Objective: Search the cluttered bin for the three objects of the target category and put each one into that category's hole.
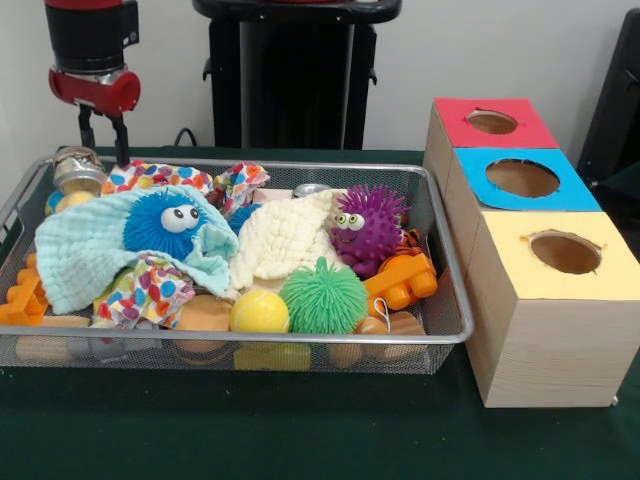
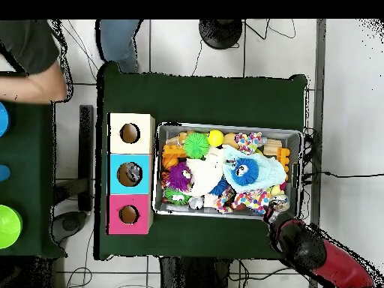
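Gripper above bin far corner, jaws fully open, empty. Blue ball half under cloth mid-bin. Purple ball, green ball beside it, nearer boxes.

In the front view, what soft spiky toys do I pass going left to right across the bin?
Blue spiky ball with eyes → green spiky ball → purple spiky ball with a face.
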You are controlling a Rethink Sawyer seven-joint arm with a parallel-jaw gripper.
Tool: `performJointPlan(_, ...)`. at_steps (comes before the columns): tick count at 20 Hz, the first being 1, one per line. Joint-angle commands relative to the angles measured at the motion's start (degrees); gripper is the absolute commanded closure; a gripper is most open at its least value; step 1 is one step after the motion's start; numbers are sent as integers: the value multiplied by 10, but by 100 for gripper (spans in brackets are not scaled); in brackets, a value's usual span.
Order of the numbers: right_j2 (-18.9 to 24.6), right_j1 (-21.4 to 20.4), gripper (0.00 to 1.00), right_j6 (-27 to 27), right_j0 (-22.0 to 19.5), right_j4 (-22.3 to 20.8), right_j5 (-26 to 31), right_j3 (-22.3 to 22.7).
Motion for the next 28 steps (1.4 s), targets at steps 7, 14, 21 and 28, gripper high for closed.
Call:
performJointPlan(7,23,-1,0,32,2,-16,6,-20)
performJointPlan(14,27,1,0,26,-1,-12,17,-31)
performJointPlan(21,29,-2,0,22,-3,-12,24,-32)
performJointPlan(28,33,-5,0,13,-8,-9,35,-40)
